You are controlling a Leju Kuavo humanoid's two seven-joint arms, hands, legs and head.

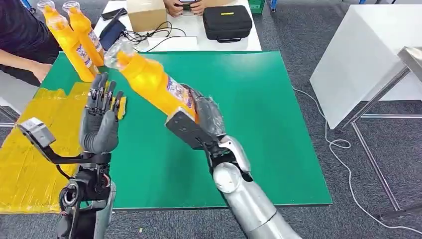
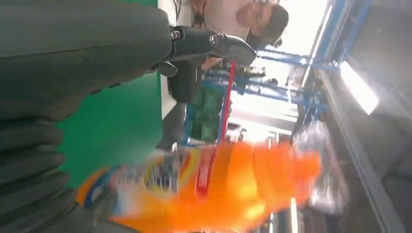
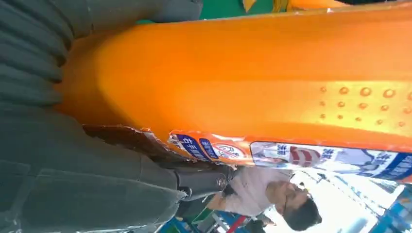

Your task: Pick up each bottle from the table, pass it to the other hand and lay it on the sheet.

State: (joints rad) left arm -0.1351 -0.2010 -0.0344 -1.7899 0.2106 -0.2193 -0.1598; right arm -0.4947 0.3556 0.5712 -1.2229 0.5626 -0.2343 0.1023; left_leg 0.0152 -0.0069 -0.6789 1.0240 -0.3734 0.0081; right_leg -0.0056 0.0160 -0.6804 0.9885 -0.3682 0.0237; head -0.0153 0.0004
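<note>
You see the green table mat [image 1: 259,124] under both hands and the crinkled yellow sheet [image 1: 35,149] beneath the left hand [image 1: 101,119], whose fingers are spread, holding nothing. Just beside it, the right hand [image 1: 206,117] grips the orange plastic bottle [image 1: 152,82], tilted, clear cap toward the left hand. 3 more orange bottles [image 1: 79,42] stand beyond the left hand.

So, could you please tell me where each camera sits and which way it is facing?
Head view: high on the body, looking forward and down at the green table; both arms show, the right robot hand gripping the orange bottle, the left robot hand open.
Left wrist view: behind the left robot hand, facing the bottle.
Right wrist view: behind the right robot hand, close against the bottle.
All three share the bottle.
</note>
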